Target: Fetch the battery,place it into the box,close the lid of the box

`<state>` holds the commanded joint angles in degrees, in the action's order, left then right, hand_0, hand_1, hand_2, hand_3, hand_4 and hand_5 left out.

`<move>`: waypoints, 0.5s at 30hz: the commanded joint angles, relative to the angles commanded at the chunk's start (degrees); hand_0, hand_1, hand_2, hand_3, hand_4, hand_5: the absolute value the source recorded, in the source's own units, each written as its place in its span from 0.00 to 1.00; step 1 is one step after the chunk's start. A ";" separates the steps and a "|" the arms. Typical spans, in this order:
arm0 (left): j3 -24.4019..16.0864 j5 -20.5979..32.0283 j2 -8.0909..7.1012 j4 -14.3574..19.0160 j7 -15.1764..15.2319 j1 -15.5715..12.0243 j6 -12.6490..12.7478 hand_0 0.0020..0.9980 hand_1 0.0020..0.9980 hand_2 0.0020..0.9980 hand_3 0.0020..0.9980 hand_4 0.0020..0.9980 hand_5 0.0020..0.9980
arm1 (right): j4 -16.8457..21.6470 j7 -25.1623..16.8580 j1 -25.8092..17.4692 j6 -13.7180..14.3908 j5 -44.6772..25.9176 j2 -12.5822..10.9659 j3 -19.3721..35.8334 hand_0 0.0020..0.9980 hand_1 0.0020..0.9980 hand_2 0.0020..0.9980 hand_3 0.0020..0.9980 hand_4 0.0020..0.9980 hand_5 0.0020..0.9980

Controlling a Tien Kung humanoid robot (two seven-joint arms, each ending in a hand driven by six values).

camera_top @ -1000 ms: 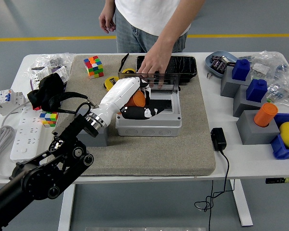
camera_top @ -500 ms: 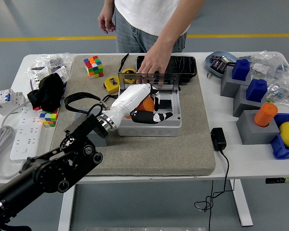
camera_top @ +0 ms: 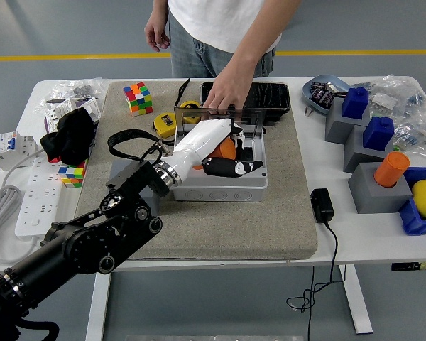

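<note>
Moved since a second ago: your left hand (camera_top: 224, 153) has pushed further right and deeper over the box (camera_top: 220, 186), carrying the battery (camera_top: 226, 150) from the box's left part toward its middle; the forearm has come in closer behind it.
Battery location: you see it as an orange body tucked under the white palm, inside the box's outline and above its floor; whether it touches the floor, you cannot tell.
Fingers: the left hand's fingers (camera_top: 236, 168) are curled round the battery, black tips pointing right along the box's front part; the grasp looks kept, not let go.
Key relation: the battery sits on the far side of the fingers, between them and the upright clear lid (camera_top: 250, 122), so letting go drops it straight into the box rather than outside it.
Battery axis: too little of it shows for you to read a long axis or which way it points; only a rounded orange patch is visible.
Nearer hand: your left, already on the job; the right is out of view.
Person: a hand (camera_top: 229, 92) rests on the lid's top edge from the far side of the bench (camera_top: 355, 227), seemingly holding it up.
Lid: standing open at the box's back edge; closing means swinging it toward you once the hand is clear.
</note>
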<state>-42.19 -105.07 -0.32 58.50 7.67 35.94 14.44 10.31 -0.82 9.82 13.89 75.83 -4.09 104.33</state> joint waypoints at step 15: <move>-0.85 -1.09 0.32 -5.63 0.96 2.79 0.60 0.02 0.00 0.00 0.00 0.81 0.50 | 0.00 0.00 0.14 0.03 -0.22 -0.05 -0.40 0.83 0.82 0.77 0.81 1.00 1.00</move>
<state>-43.04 -106.16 0.00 52.87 8.62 38.73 15.05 10.31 -0.81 9.96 13.92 75.62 -4.14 103.94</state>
